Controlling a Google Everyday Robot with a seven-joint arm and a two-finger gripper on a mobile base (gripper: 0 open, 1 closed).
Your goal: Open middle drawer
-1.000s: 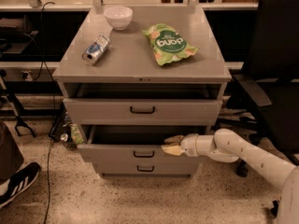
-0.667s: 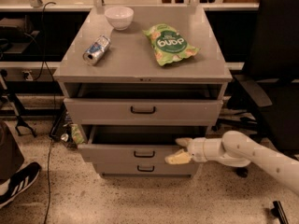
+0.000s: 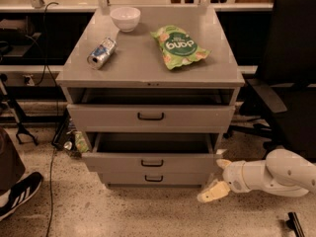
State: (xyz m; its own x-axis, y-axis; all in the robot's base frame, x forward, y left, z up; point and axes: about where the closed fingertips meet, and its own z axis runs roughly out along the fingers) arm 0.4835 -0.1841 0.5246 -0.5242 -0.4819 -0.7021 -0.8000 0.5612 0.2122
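- Down at the cabinet's [image 3: 148, 73] lower right, the pincer [image 3: 211, 180] hangs above the floor [image 3: 123, 211]. It is spread apart, grasps nothing, and sits near the middle drawer's right corner without touching it.
- The middle drawer [image 3: 113, 161] stands pulled out, its dark inside showing (further out than the top drawer [image 3: 98, 117]). Its bar handle [image 3: 152, 163] is free.
- The pull itself looks done, so the step in hand is the retreat.
- The next move calls for drawing the arm [image 3: 286, 174] clear to the right without nudging the drawer front back in.
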